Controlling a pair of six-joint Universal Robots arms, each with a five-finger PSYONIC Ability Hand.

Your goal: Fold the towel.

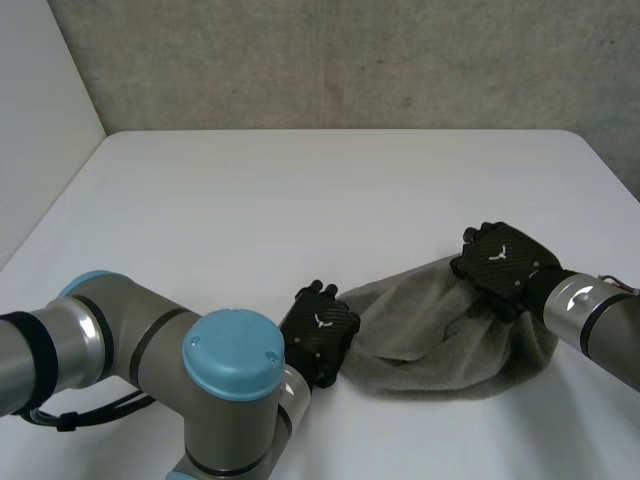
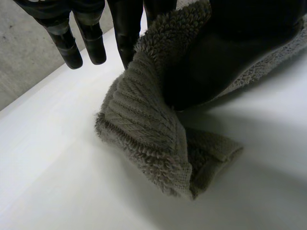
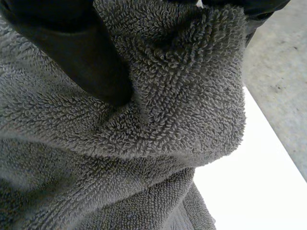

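A grey terry towel (image 1: 440,335) lies bunched on the white table near the front right. My left hand (image 1: 320,335) is at the towel's left end. In the left wrist view its thumb (image 2: 216,62) pinches a fold of the towel (image 2: 158,139) against the fingers (image 2: 127,43), and a doubled corner hangs down to the table. My right hand (image 1: 500,262) sits at the towel's far right edge. In the right wrist view its thumb (image 3: 91,62) presses into a gathered bunch of the towel (image 3: 192,96).
The white table (image 1: 300,200) stretches wide to the back and left of the towel. A grey concrete wall (image 1: 350,60) rises behind its far edge. The table's right edge (image 1: 610,165) runs close to my right arm.
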